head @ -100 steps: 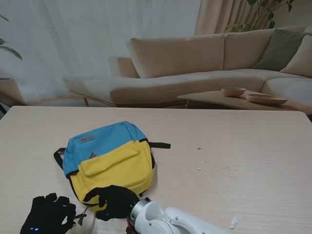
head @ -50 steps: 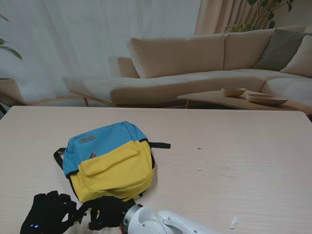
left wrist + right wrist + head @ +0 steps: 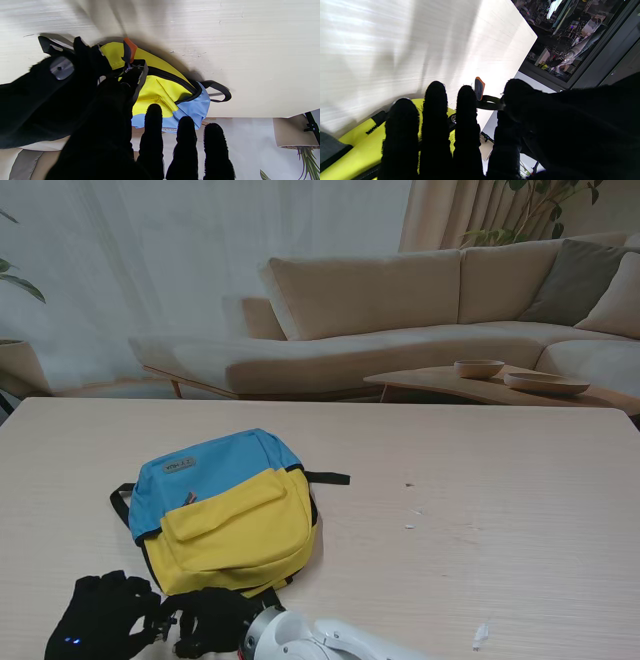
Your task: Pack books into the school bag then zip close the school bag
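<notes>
The blue and yellow school bag (image 3: 225, 505) lies flat on the table with its zip line looking closed (image 3: 175, 80). No books show. Both black-gloved hands meet at the bag's corner nearest me. My left hand (image 3: 100, 620) pinches the bag's black edge (image 3: 140, 75) beside the slider. My right hand (image 3: 210, 620) curls its fingers (image 3: 435, 117) at the zipper pull, whose orange tab (image 3: 130, 48) sticks out past them (image 3: 479, 87). The exact hold on the pull is hidden by the gloves.
A black strap loop (image 3: 220, 91) lies at the bag's left side, another strap (image 3: 328, 477) to its right. Small white scraps (image 3: 480, 635) dot the table on the right. A sofa (image 3: 400, 310) and a low table with bowls (image 3: 500, 380) stand beyond.
My right hand has slid left and nearer to me along the bag's near edge, off the yellow pocket, until it meets my left hand. The left hand has barely shifted.
</notes>
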`<state>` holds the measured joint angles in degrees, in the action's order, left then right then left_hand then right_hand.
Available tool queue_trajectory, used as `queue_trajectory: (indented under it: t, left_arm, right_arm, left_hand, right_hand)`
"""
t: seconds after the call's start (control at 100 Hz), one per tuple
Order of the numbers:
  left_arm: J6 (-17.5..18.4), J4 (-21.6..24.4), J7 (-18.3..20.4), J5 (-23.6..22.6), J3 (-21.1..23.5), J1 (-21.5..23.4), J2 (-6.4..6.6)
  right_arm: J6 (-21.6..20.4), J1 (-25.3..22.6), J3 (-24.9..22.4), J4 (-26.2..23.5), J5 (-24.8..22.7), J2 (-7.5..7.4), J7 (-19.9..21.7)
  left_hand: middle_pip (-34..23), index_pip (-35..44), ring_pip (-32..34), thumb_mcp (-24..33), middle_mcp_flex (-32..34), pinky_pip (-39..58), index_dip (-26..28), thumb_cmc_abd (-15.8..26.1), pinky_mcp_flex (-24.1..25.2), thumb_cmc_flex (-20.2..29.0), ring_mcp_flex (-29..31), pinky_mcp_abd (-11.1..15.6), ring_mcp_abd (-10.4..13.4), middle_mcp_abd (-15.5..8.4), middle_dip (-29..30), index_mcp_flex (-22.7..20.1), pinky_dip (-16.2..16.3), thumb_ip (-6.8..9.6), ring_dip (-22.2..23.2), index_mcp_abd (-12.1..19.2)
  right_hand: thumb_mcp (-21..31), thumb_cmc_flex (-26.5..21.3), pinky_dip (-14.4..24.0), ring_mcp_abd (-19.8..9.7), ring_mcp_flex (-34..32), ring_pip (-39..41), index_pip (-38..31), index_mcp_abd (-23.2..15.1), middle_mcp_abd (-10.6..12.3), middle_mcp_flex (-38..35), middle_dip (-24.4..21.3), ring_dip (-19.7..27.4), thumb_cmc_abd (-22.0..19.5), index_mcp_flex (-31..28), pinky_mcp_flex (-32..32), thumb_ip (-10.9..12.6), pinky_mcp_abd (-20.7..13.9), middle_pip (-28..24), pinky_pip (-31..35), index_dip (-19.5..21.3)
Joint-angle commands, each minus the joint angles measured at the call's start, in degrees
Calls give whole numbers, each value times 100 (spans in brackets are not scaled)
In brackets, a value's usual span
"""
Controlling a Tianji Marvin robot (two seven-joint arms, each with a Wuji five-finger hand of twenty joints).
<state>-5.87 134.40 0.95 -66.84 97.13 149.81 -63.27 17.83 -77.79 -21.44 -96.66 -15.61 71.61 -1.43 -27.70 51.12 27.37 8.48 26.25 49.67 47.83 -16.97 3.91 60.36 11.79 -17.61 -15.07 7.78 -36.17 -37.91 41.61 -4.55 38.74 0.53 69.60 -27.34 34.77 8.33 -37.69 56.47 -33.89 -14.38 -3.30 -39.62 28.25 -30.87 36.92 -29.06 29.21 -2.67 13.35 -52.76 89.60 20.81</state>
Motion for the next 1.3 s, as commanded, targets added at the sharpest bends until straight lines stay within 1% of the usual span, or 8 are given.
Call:
queue_trajectory:
  t: [0.0,0.17,0.29,0.53,0.69,0.91,1.13,1.29]
  left_arm:
    - [78,70,90,94,-2,53,-26]
    - [29,11,-47,201,-28,14,-41]
    - [-124,-11,47,329,-45,-33,-41]
    - [-14,-250,-335,249,46,-107,-70]
    - [169,-598,-582,14,122,-309,-58]
    - [648,-1333,-784,367,24,-1089,-22]
    - [967,-1641,-111,790,-180,-1674,77]
    - [957,-1735,318,858,-343,-1920,145]
  right_arm:
    - [14,-29,61,37,10,129,65]
    - [39,-21,84,131,-12,166,24]
    - [16,-56,56,169,-38,169,-33]
    - [-80,-85,-3,173,-230,77,-42]
    - [-149,-138,-92,129,-277,-8,-6]
    - [-258,-250,-221,74,-307,-129,60]
    - [-318,-323,-328,38,-362,-215,107]
    - [-331,-343,-362,34,-386,-240,120]
  left_hand:
    - [-92,87,76,76,20,196,17,130,79,174,2,-78,-46,-34,-72,-279,12,213,87,551]
    - [-75,54,68,85,0,201,29,169,77,151,-6,-85,-56,-17,-67,-174,11,207,84,533]
    - [139,-553,-131,8,-412,28,-222,173,160,-144,-158,-31,16,-43,46,965,-70,269,-33,211]
    - [496,-1871,-450,1550,-683,-392,-1336,204,156,-1117,-193,-51,103,-195,429,1839,-136,219,-244,798]
    - [793,-2126,-772,1939,-872,-759,-1798,70,155,-1254,-237,-39,201,-416,712,2337,-275,169,-482,1285]
    - [1144,-2186,-1379,1883,-1300,-1759,-2054,83,162,-1496,-482,127,380,-725,1068,2933,-564,153,-895,1631]
    - [1206,-2177,-1559,1865,-1420,-2382,-2047,-105,206,-2043,-620,208,443,-741,1113,2931,-371,100,-905,1610]
    - [1185,-2004,-1562,1969,-1313,-2457,-1985,-193,209,-1968,-599,221,455,-578,1088,2450,-286,99,-870,1595]
  right_hand:
    - [160,-118,108,-10,-232,167,147,-404,-17,10,95,-96,118,156,52,-122,17,-156,296,-105]
    - [85,-273,139,144,-673,328,-2033,133,-156,-589,50,-80,667,-1596,240,-715,166,-200,396,-208]
    - [-100,-161,162,291,-1069,412,-2642,341,-228,-1092,31,-45,547,-2482,362,-794,338,-195,457,124]
    - [-173,-202,163,304,-1099,368,-2528,349,-241,-1133,17,11,476,-2518,373,-825,352,-118,455,289]
    - [-181,-231,164,305,-1120,343,-2490,379,-251,-1172,-6,32,475,-2532,373,-832,352,-76,455,291]
    - [-174,-256,165,308,-1134,328,-2461,387,-255,-1199,-31,48,473,-2526,373,-832,352,-37,455,290]
    - [-163,-286,163,312,-1140,318,-2446,396,-265,-1212,-41,59,483,-2528,370,-832,350,-20,449,284]
    - [-156,-304,162,312,-1140,319,-2445,392,-254,-1218,-45,63,484,-2535,371,-838,350,-15,448,286]
